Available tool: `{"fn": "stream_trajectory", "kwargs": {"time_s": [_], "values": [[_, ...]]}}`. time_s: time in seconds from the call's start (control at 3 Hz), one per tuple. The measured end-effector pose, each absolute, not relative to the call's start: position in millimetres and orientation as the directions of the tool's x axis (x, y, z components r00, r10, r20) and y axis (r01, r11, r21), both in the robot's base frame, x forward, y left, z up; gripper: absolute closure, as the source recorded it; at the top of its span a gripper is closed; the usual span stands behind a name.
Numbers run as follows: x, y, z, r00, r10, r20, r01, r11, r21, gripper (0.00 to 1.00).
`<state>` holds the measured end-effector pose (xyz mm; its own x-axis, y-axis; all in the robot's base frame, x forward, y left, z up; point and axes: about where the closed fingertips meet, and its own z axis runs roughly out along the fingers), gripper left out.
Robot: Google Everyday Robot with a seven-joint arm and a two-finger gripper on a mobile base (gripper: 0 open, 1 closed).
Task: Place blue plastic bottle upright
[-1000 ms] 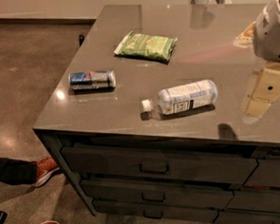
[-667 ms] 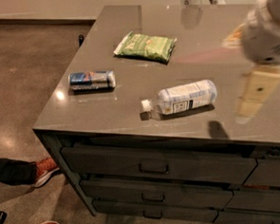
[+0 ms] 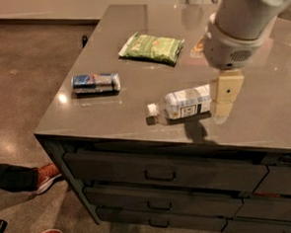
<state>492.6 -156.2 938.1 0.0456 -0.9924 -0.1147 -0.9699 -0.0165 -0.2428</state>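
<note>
The blue plastic bottle lies on its side on the grey counter. It is clear and faintly blue, with a white cap pointing left and a white label with a black patch. My gripper hangs from the arm at the upper right. It is right at the bottle's base end and covers that end. One cream finger shows in front of the bottle.
A blue-and-silver drink can lies on its side at the counter's left. A green snack bag lies further back. Drawers run below the counter's front edge. A person's red shoes are on the floor at the left.
The arm and gripper have moved left, from the counter's right side to the bottle's base end. The bottle, can and bag have not moved.
</note>
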Motion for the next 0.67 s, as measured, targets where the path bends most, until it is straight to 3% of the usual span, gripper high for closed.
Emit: {"fn": "stream_trajectory", "kwargs": {"time_s": [0.67], "values": [[534.2,-120.8,890.2,0.161,-0.985,-0.059,-0.979,-0.152,-0.135,0.00]]}}
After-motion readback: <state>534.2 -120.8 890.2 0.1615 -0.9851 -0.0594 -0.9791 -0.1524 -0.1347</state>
